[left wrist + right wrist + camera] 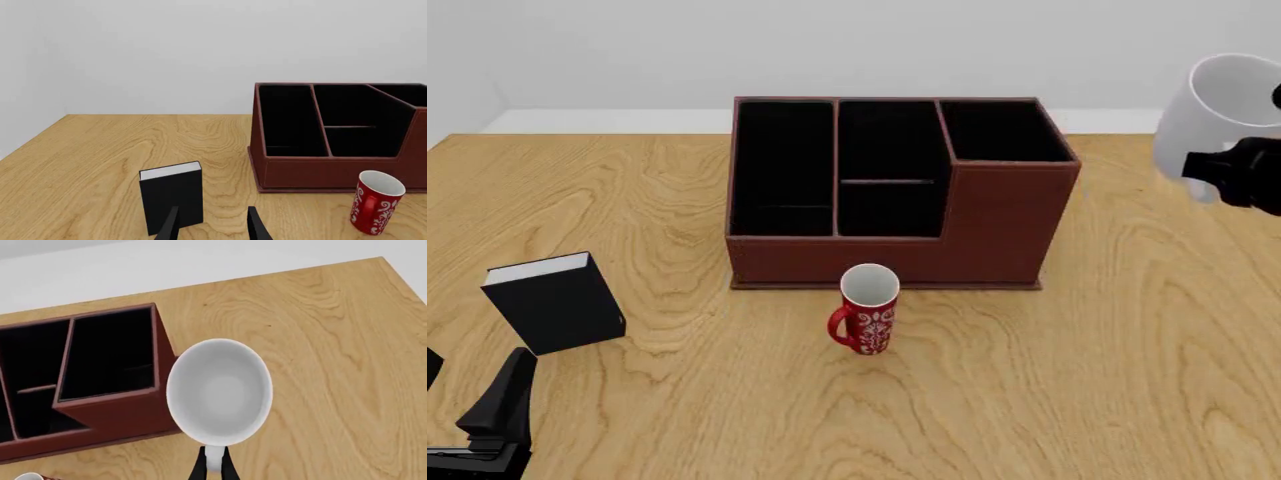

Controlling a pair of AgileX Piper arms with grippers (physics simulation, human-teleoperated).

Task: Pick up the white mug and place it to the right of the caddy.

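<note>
The front view's right edge crops the white mug (1217, 110), and its handle seems hidden.

Bare wood table (1148, 330) to the right of the caddy (988, 225), red mug (868, 310) standing just in front of the caddy's front wall, black book (554, 303) upright near the left gripper (212, 225), open tabletop between book and red mug

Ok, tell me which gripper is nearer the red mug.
Left, I think, though it's close. The left gripper sits low at the table's near-left corner, beside the black book. The right gripper is raised past the caddy, holding the white mug, farther from the red mug.
</note>
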